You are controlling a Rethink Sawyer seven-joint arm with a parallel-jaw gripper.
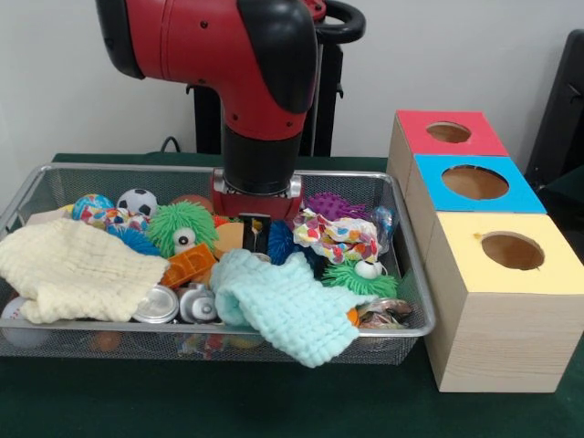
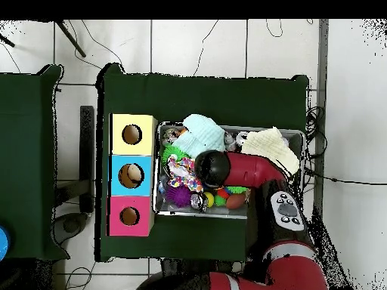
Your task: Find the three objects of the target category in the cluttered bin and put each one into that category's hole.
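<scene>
The red and black robot arm (image 1: 246, 73) reaches down into the middle of the wide silver wire-mesh bin (image 1: 415, 283), which sits on the green-covered desk (image 1: 274, 401). Toward one side edge stand three wooden boxes — yellow-topped (image 1: 506, 301), blue-topped (image 1: 474, 187) and red-topped (image 1: 447, 137) — each with a round hole. A cream knitted cloth (image 1: 68, 269) and a pale blue knitted cloth (image 1: 287, 306) lie over the clutter. Two silvery aluminium cans (image 1: 157, 306) lie by the bin's edge farthest from the robot. The gripper (image 1: 255, 233) is partly hidden among the toys — its state cannot be told.
</scene>
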